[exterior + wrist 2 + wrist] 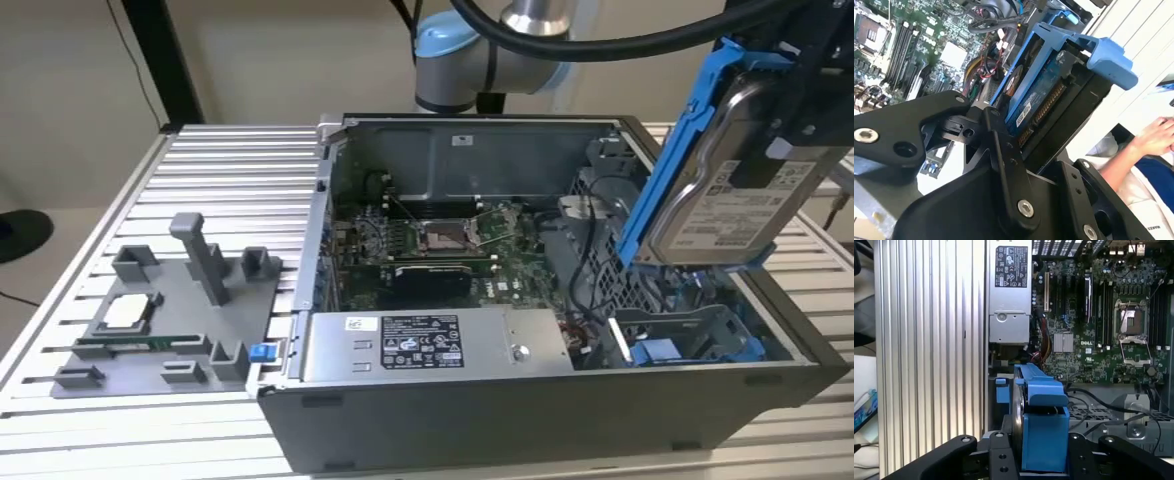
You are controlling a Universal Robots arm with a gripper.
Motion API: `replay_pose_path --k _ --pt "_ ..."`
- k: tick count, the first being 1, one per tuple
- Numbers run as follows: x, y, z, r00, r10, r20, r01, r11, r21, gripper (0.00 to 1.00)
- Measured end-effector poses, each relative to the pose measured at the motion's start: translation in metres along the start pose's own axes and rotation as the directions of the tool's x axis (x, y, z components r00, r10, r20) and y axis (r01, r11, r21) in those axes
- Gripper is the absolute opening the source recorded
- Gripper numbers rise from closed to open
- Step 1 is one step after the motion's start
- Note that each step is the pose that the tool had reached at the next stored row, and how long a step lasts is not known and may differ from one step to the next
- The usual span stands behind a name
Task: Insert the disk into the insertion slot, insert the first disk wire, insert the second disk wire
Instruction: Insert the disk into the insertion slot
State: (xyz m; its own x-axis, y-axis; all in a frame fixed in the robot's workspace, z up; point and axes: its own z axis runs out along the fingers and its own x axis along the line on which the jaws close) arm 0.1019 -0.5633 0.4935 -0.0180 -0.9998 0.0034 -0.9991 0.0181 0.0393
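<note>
My gripper (781,150) is shut on the disk (721,215), a silver drive with a white label in a bright blue frame. The disk hangs on edge, tilted, above the right end of the open computer case (534,420). Below it lies the insertion slot (687,335), a grey-blue bay with blue clips, with nothing in it. In both wrist views the black fingers (999,150) clamp the disk (1036,102) by its flat faces, and the blue frame (1044,425) stands between them. Black cables (581,275) run beside the bay; I cannot tell which are the disk wires.
A grey labelled power supply box (427,345) sits along the case's front wall and the motherboard (441,235) lies behind it. On the slatted table (227,170) a grey fixture tray (160,320) stands at the exterior view's left. A person's hand (1154,137) rests beyond the table.
</note>
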Motion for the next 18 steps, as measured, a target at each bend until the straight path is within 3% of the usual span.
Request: replay_pose_path --k 9,18 --pt "0.0117 -0.0044 0.0024 1.0000 0.000 0.0005 0.000 1.0000 0.0000 0.00" --pt "0.0159 -0.0171 0.0068 1.0000 0.000 0.0013 0.000 1.0000 -0.0001 0.00"
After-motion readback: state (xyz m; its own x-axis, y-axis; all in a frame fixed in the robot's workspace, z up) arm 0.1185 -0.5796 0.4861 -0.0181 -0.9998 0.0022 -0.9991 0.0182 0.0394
